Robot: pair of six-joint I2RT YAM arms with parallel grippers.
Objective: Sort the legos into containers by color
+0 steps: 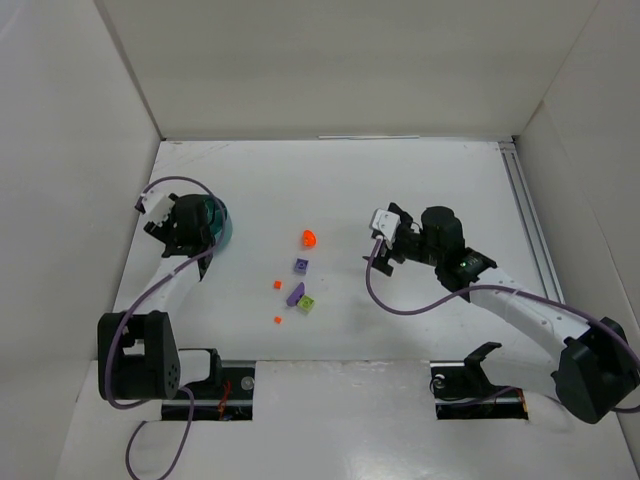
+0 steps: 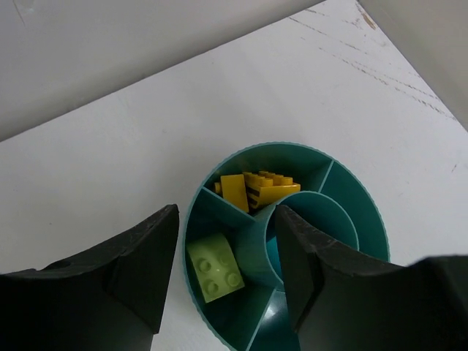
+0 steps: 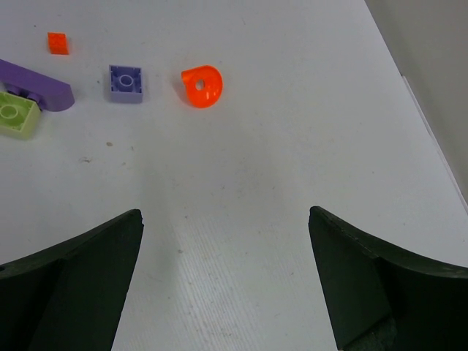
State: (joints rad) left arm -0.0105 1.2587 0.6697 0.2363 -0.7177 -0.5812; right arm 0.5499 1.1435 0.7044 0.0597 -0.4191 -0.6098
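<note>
teal tub (image 2: 344, 190) sits right under the left pincer (image 2: 227, 212), whose jaws are spread wide and empty. between them you can see a lime brick (image 2: 214, 269) in one wedge, with yellow bricks (image 2: 256, 189) in the next wedge, just ahead of the tips. right pincer (image 3: 224, 216) is wide open too, empty, over the white surface (image 3: 292, 146). loose stuff lies ahead of it, off to its left: an orange rounded piece (image 3: 201, 86) nearest, a purple square (image 3: 125, 82) beside that, then a long purple piece (image 3: 36, 84) right up against a second lime brick (image 3: 16, 117), and a tiny orange bit (image 3: 58, 42) farthest out.
</note>
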